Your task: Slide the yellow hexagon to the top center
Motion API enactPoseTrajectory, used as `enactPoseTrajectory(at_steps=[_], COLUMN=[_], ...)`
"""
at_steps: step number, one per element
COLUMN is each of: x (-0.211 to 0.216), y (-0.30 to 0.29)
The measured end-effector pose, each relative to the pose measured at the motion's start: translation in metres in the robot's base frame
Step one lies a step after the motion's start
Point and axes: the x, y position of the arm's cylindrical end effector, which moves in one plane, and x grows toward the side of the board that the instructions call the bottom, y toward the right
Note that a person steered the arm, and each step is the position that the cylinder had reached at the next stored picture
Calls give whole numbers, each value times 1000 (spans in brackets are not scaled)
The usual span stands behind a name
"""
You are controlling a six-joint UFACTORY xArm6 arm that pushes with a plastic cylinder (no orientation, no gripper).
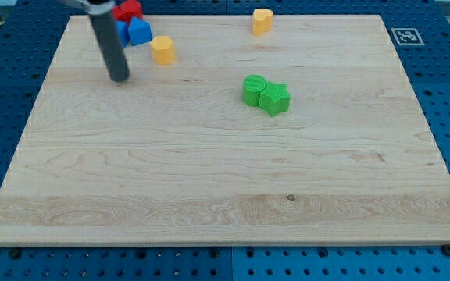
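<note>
Rod end, my tip [119,78], rests on the pale wooden worktop [209,179] in the upper left of the frame, the straight dark rod rising from it toward the top edge. This end effector is a bare pushing rod with nothing to clench or release, and it touches no block at this moment.

Just to the tip's right and slightly higher sits the yellow hexagon block [162,49], near but clearly apart from the rod. It lies in the upper left part of the worktop, well to the left of the top centre.

Between the rod and the hexagon, closer to the top edge, a blue block [137,30] of unclear shape stands beside the rod's upper length; a second blue piece seems partly hidden behind the rod. Above it, at the very top edge, a red block [129,9] shows, its shape hard to make out.

Farther right, near the top centre, a second yellow block [262,20] with a rounded, heart-like outline stands alone. Right of the worktop's middle, two green blocks touch: a rounded green block [253,89] and a green star-like block [274,99] against its lower right.

Blue perforated base [444,70] surrounds the worktop, with a small printed marker tag [404,36] at the upper right.
</note>
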Motion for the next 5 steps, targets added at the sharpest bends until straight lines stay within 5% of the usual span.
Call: enactPoseTrajectory(at_steps=[5], x=[-35], y=[87])
